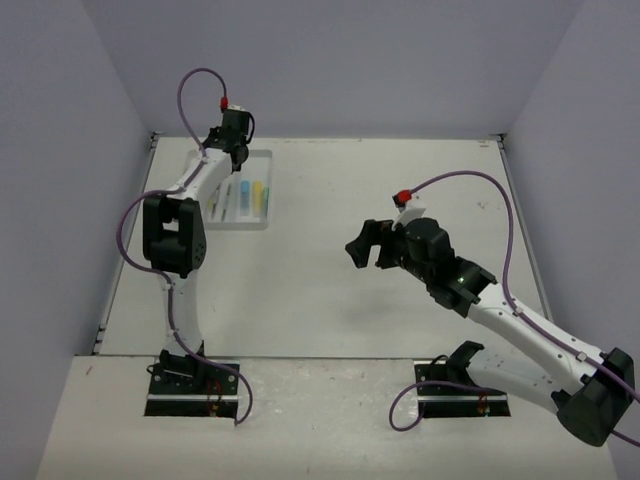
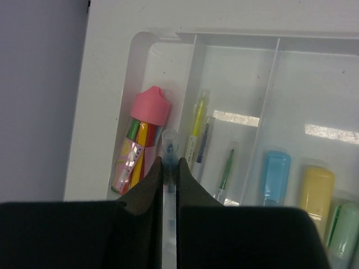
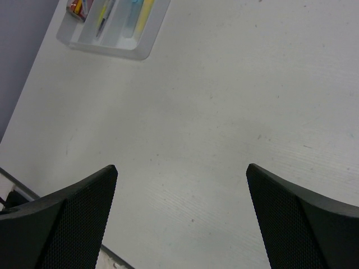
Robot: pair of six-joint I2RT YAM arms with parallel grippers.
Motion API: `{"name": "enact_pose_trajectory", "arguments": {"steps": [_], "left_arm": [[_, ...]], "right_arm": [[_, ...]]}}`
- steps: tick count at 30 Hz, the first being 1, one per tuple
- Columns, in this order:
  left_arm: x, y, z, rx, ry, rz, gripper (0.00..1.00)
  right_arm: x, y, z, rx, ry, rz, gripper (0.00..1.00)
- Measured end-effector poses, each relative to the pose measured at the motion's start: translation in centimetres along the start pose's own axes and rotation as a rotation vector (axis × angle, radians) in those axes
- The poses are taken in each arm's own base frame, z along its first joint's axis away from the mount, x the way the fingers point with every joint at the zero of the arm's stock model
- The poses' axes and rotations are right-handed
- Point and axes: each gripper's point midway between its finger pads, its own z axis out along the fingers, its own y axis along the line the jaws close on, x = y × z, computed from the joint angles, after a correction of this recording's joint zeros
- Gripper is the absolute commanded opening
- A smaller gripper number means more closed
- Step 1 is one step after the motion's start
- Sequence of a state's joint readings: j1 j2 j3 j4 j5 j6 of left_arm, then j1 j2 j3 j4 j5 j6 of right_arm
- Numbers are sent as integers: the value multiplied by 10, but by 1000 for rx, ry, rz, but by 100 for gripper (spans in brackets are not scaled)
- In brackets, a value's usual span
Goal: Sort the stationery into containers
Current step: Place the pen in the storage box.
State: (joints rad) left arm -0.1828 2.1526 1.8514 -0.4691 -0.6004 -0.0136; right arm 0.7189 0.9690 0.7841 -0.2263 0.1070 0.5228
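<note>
The white divided tray (image 1: pixel 262 222) sits at the far left of the table; it also shows in the left wrist view (image 2: pixel 162 43) and the right wrist view (image 3: pixel 134 51). My left gripper (image 2: pixel 169 161) hangs over its left end, shut on a thin clear pen (image 2: pixel 169 147). In the tray lie the pink-capped tube (image 2: pixel 141 141), thin pens (image 2: pixel 197 131), a blue highlighter (image 2: pixel 275 176), a yellow highlighter (image 2: pixel 316 190) and a green highlighter (image 2: pixel 343 231). My right gripper (image 1: pixel 366 246) is open and empty above the table's middle (image 3: pixel 182 171).
Grey walls enclose the table on the left, back and right. The left wall (image 2: pixel 39 101) stands close beside the tray. The table's near edge (image 3: pixel 17 179) shows at the lower left of the right wrist view.
</note>
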Motion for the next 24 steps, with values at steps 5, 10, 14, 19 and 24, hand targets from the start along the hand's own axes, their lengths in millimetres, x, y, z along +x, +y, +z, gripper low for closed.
{"name": "enact_pose_trajectory", "arguments": {"steps": [5,10,14,19,24], "left_arm": [[31,-10,22,7,71,37,11],[35,-13,26,41,80,30,42],[35,-18,25,74,81,17,66],[24,-18,8,128,61,-29,73],[-6,11,-56,184,-24,-177,100]], "right_arm": [[4,4,1,-22,21,-1,99],[7,6,3,-30,36,-1,99],[10,5,8,-23,55,-3,99],[8,6,6,-17,61,-4,99],[-9,4,-6,25,41,-17,99]]}}
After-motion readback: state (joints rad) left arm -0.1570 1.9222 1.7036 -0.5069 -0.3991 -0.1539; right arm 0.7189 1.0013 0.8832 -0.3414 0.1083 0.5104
